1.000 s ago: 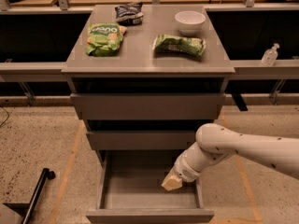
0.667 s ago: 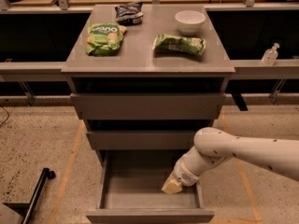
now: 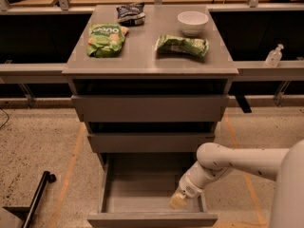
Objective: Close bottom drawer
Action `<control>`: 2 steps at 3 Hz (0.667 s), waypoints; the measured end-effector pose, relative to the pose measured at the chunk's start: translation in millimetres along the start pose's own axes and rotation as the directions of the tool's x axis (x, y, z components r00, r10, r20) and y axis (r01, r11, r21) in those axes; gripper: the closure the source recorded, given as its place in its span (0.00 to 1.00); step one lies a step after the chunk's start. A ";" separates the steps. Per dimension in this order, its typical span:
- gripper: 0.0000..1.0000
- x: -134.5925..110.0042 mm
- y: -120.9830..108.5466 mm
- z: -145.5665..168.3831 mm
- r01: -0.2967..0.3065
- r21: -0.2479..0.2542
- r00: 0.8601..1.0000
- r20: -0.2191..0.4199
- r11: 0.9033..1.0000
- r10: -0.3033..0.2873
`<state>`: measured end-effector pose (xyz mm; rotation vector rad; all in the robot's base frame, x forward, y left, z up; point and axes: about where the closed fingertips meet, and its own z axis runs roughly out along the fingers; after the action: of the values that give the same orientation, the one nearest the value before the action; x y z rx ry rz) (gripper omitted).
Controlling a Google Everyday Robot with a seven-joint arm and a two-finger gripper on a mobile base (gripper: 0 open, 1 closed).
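Above the speckled floor (image 3: 42,141), the bottom drawer (image 3: 142,219) hangs open, claw (image 3: 179,201) inside, spread unclear.

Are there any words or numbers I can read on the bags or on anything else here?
On the left green bag: big white letters, too blurred to read.
On the dark bag: print too blurred to read.
On the right green bag: nothing readable.
On the bottle: too small to read.
On the bowl: no text.
On the gripper, low inside the open bottom drawer: no text on either.
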<state>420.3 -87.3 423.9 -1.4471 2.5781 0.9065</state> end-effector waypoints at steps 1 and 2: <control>1.00 24.2 -19.6 28.3 -0.069 -0.039 0.997 -0.016 0.997 0.069; 1.00 28.8 -20.7 35.3 -0.080 -0.049 0.997 -0.019 0.996 0.079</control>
<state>412.4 -99.4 376.0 -1.3792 2.6616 0.9792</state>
